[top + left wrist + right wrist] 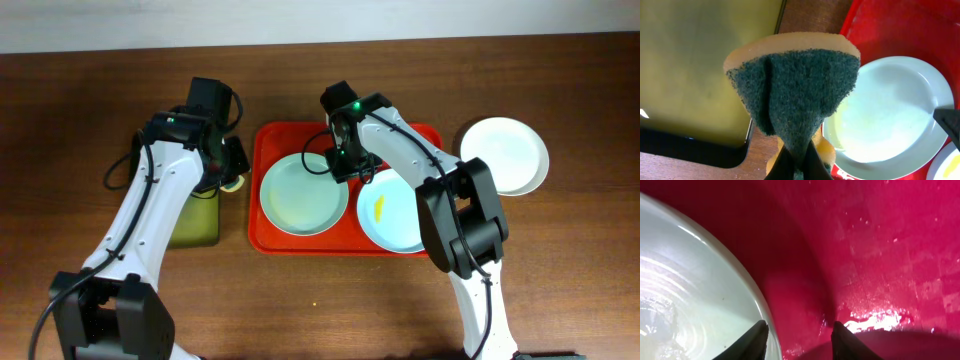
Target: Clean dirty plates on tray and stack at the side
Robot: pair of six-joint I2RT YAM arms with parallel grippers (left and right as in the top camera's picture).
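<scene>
Tabletop (330, 310) of dark wood carries everything here. On it, between my two arms, lies the red tray (275, 140). Two of the plates sit side by side in it: the mint green plate (303, 195) on its left half, and the light blue plate (395, 225) on its right half with a small yellow smear (379, 208) near its middle. The white plate (505, 153) rests on the bare wood just past the tray's right end, apart from the other two. Left of the red tray is the black tray with the olive-green inside (195, 220), smaller than the red one.

My left gripper (232, 165) hangs over the strip between the two trays, and its fingers are pinched tight on a sponge (795, 85). The dark green scouring face bulges toward my wrist camera, with yellow foam behind it.

My right gripper (799, 337) is low over the red tray at the upper right rim of the mint green plate. Its fingers are parted with the plate's rim between them. The left fingertip (757, 336) is at the plate's edge and the other is over the wet red floor.
</scene>
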